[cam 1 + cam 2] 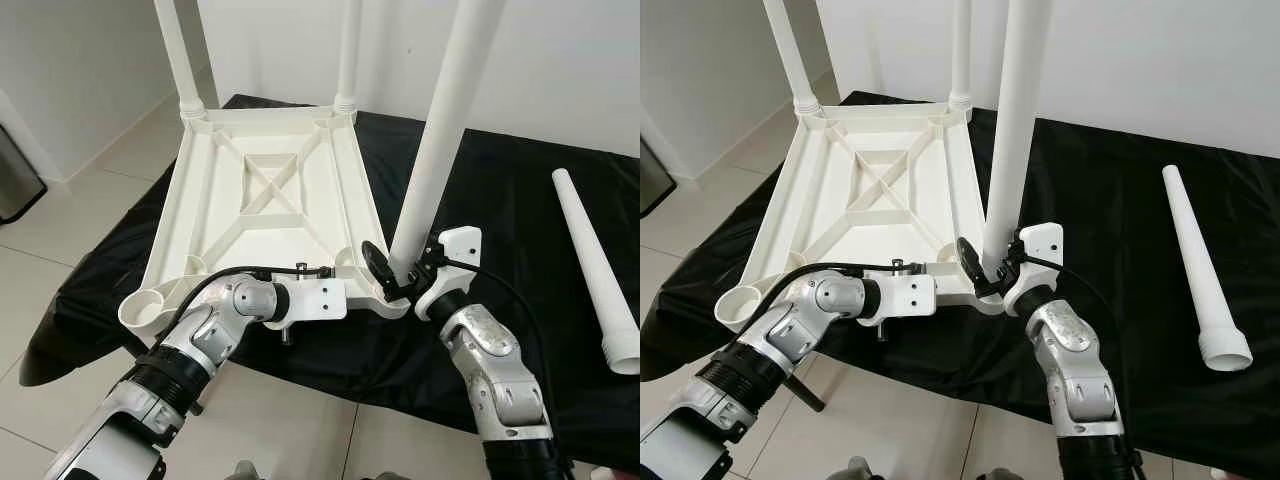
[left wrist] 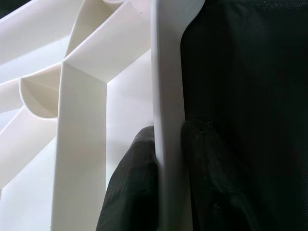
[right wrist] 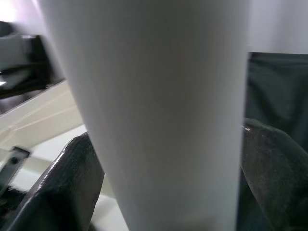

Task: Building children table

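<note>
Left gripper [image 2: 168, 192]: pinched on the near rim of the upturned tabletop [image 1: 265, 185], one finger either side.
Right gripper [image 1: 392, 272]: clamped around the base of an upright white leg [image 1: 440, 130] at the tabletop's near right corner; whether the leg is seated in its socket is hard to tell.
Black cloth [image 1: 500, 180]: under the tabletop.
Loose leg [image 1: 598, 270]: lying right, well apart.
Far corners: two fitted legs [image 1: 178, 50] standing.

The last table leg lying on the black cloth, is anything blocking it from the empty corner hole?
Nothing lies on the cloth between the loose leg and the empty corner socket, but the tabletop and both arms span that path.
</note>
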You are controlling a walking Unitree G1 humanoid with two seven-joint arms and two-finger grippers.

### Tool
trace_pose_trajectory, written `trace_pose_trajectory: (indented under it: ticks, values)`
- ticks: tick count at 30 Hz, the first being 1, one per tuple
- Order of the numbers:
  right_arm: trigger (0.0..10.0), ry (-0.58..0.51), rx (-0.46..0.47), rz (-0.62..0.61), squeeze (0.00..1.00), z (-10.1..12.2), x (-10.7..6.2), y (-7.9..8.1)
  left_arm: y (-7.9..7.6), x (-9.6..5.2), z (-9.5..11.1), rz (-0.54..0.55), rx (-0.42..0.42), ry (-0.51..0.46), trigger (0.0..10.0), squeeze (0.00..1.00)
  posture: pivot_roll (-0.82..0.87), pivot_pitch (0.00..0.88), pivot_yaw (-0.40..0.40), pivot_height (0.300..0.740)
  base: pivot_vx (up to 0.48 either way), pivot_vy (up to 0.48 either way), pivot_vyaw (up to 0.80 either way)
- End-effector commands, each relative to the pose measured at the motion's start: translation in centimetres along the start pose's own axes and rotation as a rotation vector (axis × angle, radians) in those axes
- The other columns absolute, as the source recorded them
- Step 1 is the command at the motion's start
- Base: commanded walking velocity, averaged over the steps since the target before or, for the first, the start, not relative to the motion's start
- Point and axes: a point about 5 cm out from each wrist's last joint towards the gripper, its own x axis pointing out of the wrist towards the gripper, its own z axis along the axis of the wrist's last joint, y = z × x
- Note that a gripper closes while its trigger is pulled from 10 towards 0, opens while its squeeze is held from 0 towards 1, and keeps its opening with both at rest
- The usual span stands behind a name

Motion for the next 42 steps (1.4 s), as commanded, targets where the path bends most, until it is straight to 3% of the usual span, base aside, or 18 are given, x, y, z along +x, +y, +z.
trace_pose_trajectory:
  ticks: [1,2,6,7,15,24,33,34,35,36,42]
  values:
    - [10.0,-0.003,0.019,0.055,1.00,-0.2,0.0,-0.5,0.0,0.2,0.0,0.011,0.016,0.010,10.0,0.00,-0.03,0.006,-0.004,0.740,0.000,0.000,0.00]
    - [10.0,0.008,0.023,0.094,0.00,-0.4,0.1,-1.1,0.0,0.1,0.0,0.013,0.015,0.011,10.0,0.00,-0.03,0.007,-0.005,0.740,0.000,0.000,0.00]
    - [10.0,0.035,0.004,0.208,0.00,-0.7,0.3,-1.9,0.1,0.1,0.0,0.016,0.014,0.013,10.0,0.00,-0.02,0.008,-0.004,0.740,0.000,0.000,0.00]
    - [10.0,0.064,0.006,0.300,0.00,-1.0,0.3,-2.1,0.1,0.1,0.0,0.018,0.012,0.013,10.0,0.00,-0.02,0.011,-0.003,0.740,0.000,0.000,0.00]
    - [10.0,0.101,0.002,0.428,0.00,-1.4,0.7,-2.9,0.2,0.0,-0.1,0.019,0.011,0.016,10.0,0.00,-0.02,0.014,0.001,0.740,0.000,0.000,0.00]
    - [10.0,0.096,-0.044,0.507,0.00,-0.8,1.6,-4.3,0.3,0.0,0.0,0.018,0.014,0.017,10.0,0.00,-0.02,0.015,0.009,0.740,0.000,0.000,0.00]
    - [10.0,0.080,-0.063,0.537,0.00,-0.2,2.1,-4.6,0.3,0.0,0.0,0.018,0.011,0.018,10.0,0.00,-0.02,0.013,0.006,0.740,0.000,0.000,0.00]
    - [8.8,0.079,-0.064,0.543,0.00,-0.2,2.1,-4.7,0.3,0.0,0.0,0.018,0.011,0.018,10.0,0.00,-0.02,0.012,0.004,0.740,0.000,0.000,0.00]
    - [8.8,0.079,-0.065,0.546,0.00,-0.2,2.1,-4.7,0.3,0.0,-0.1,0.018,0.011,0.018,10.0,0.00,-0.02,0.012,0.004,0.740,0.000,0.000,0.00]
    - [0.0,0.079,-0.062,0.550,0.00,-0.2,2.1,-4.7,0.2,0.0,0.0,0.018,0.012,0.018,10.0,0.00,-0.02,0.010,0.002,0.740,0.000,0.000,0.00]
    - [0.0,0.075,-0.060,0.559,0.00,-0.2,2.1,-5.0,0.2,0.0,-0.1,0.019,0.011,0.017,10.0,0.00,-0.02,0.004,0.002,0.740,0.000,0.000,0.00]
